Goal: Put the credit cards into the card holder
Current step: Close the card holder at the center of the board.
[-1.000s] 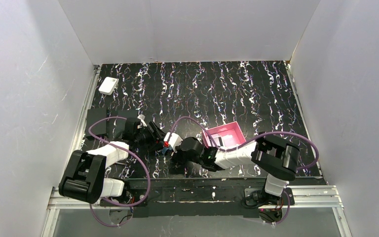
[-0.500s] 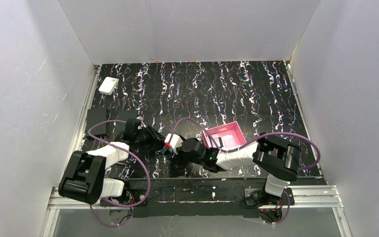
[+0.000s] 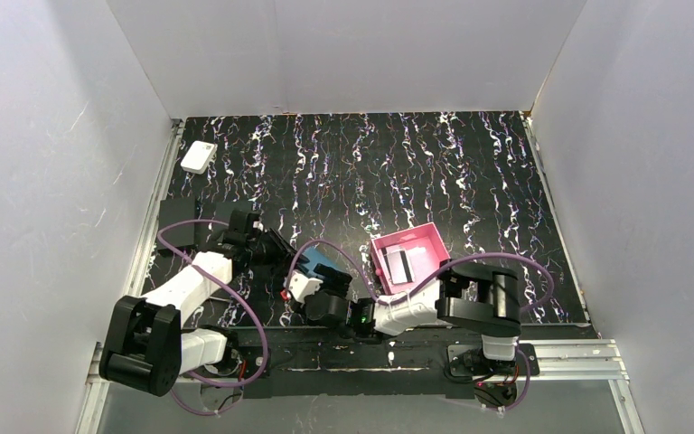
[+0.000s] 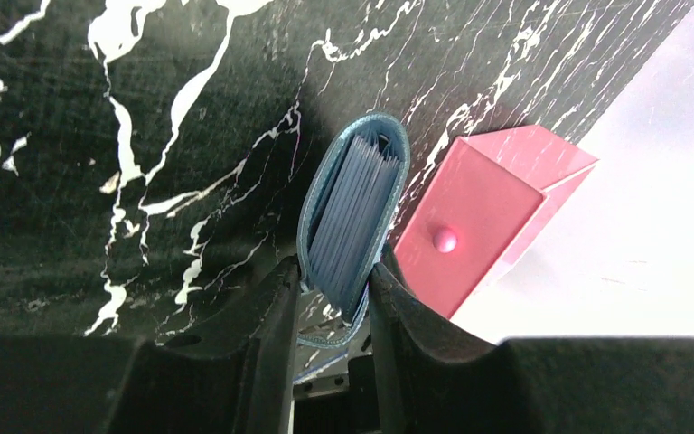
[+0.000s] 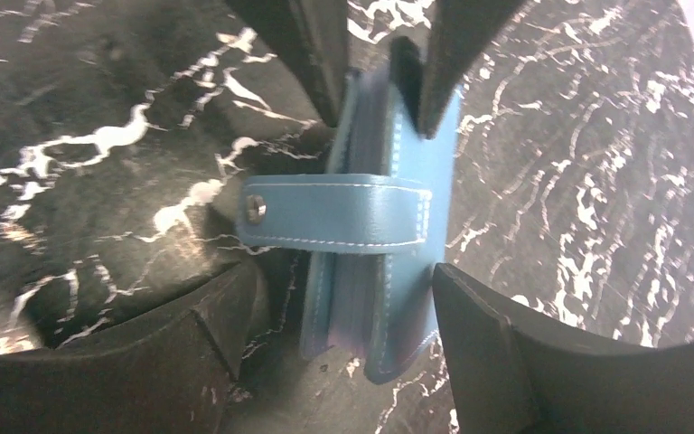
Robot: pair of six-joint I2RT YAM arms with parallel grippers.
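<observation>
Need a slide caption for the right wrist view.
Left gripper pinches the blue card holder on edge, snap tab sticking out sideways; right gripper open astride it above the marbled table.

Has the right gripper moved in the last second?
Yes. The right gripper has turned and opened wider, its fingers staying almost in place; the left gripper pinches the wallet.

The card holder [image 3: 322, 262] lies left of the tray [image 3: 404, 232], credit cards [image 3: 398, 264] inside the tray

Black marbled table [image 3: 470, 163] bears pink tray [image 3: 440, 249], white box [image 3: 199, 156].
</observation>
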